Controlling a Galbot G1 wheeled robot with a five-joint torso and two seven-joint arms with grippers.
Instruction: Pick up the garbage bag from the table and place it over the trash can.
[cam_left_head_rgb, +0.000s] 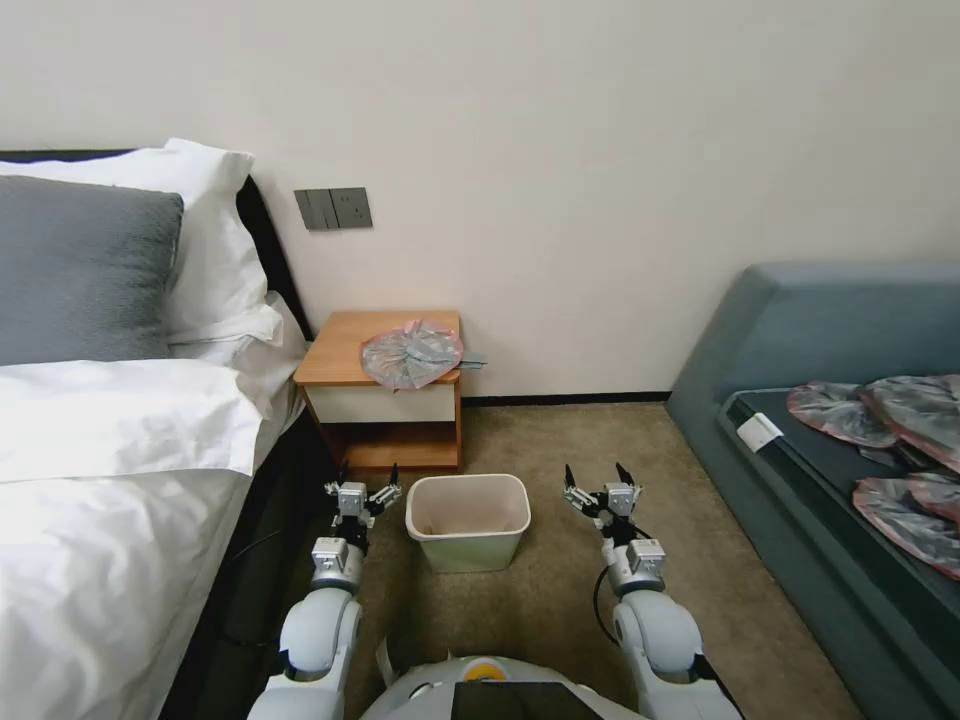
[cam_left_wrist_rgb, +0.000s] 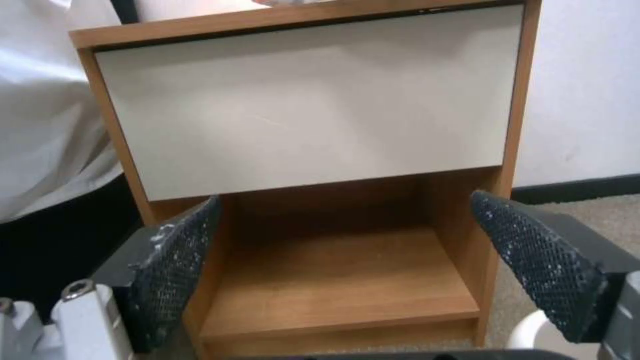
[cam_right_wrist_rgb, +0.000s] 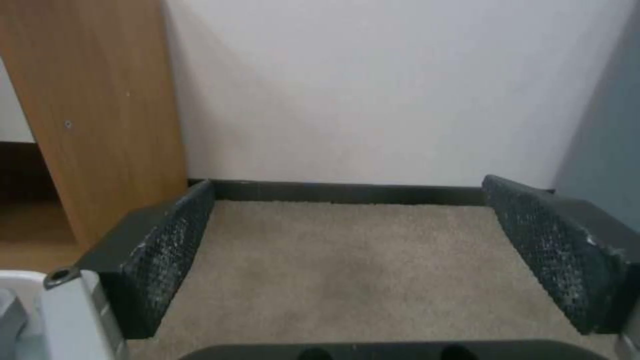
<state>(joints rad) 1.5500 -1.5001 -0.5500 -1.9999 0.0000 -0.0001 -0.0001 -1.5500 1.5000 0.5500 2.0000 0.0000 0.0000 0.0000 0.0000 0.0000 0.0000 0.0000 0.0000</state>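
Grey/pink garbage bag (cam_left_head_rgb: 411, 354), orange-brown table (cam_left_head_rgb: 335, 352), cream trash can (cam_left_head_rgb: 468, 524).

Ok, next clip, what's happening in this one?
Nothing is being handled yet. The garbage bag lies crumpled on the table, overhanging its front edge. The trash can stands on the carpet in front of the table, without a liner. The left gripper and right gripper are both open and empty, held low on either side of the trash can. More bags lie on the sofa to the right.
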